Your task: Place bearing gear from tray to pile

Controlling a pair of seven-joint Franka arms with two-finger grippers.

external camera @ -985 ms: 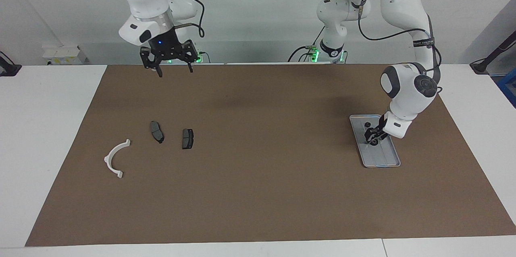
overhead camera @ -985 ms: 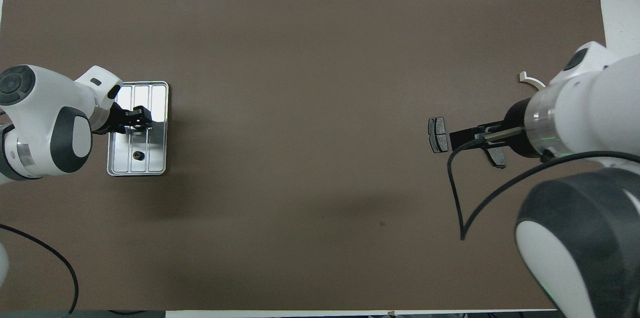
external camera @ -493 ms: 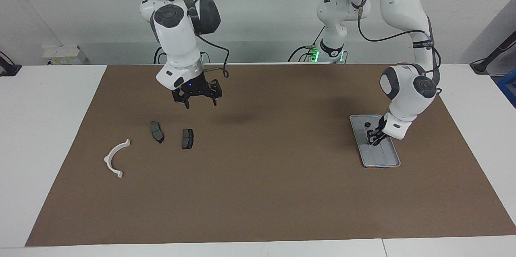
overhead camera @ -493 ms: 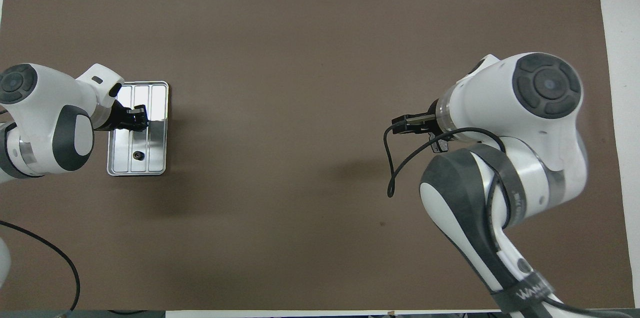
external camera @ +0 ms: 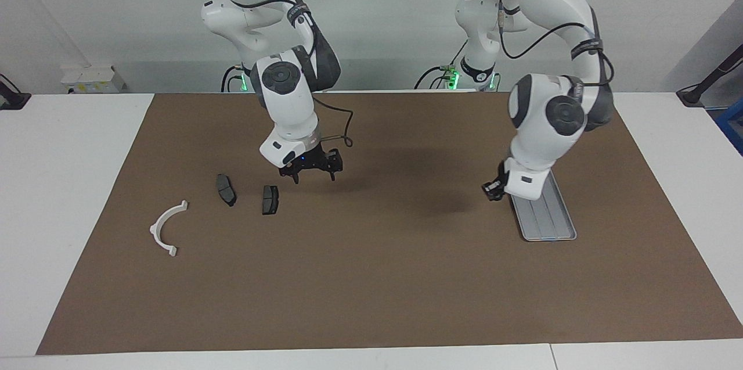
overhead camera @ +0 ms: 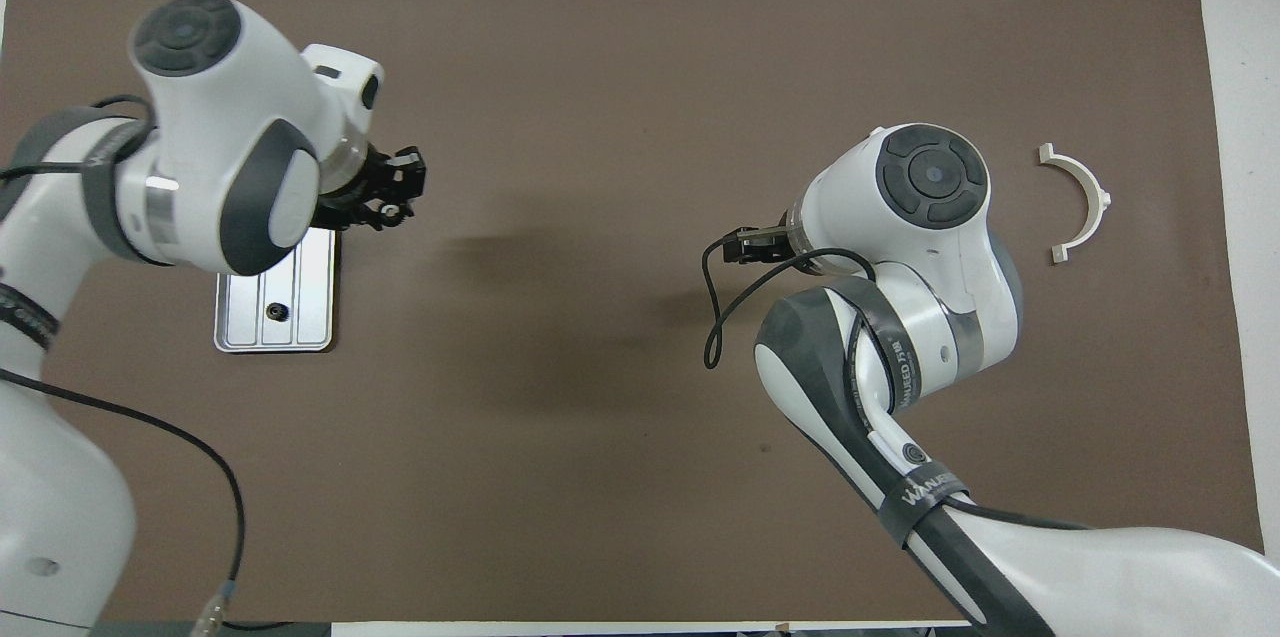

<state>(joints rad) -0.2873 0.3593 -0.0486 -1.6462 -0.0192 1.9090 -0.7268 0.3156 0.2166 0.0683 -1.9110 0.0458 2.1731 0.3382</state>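
Note:
The silver tray (external camera: 548,219) (overhead camera: 300,317) lies on the brown mat toward the left arm's end. My left gripper (external camera: 491,189) (overhead camera: 395,195) hangs just off the tray's edge, over the mat, shut on a small dark ring, the bearing gear (overhead camera: 386,210). The pile sits toward the right arm's end: a white half-ring bracket (external camera: 168,227) (overhead camera: 1080,202) and two dark brake pads (external camera: 226,190) (external camera: 270,200). My right gripper (external camera: 314,175) (overhead camera: 745,245) hovers open and empty over the mat beside the nearer pad. The right arm hides both pads in the overhead view.
A second small dark round part (overhead camera: 275,312) lies in the tray; the left hand hides it in the facing view. Bare brown mat (external camera: 395,265) stretches between the tray and the pile. A black cable (overhead camera: 715,317) loops off the right wrist.
My left gripper closed in the tray, then rose and moved off its edge toward the table's middle. The right arm swung out from its base and came down beside the brake pads.

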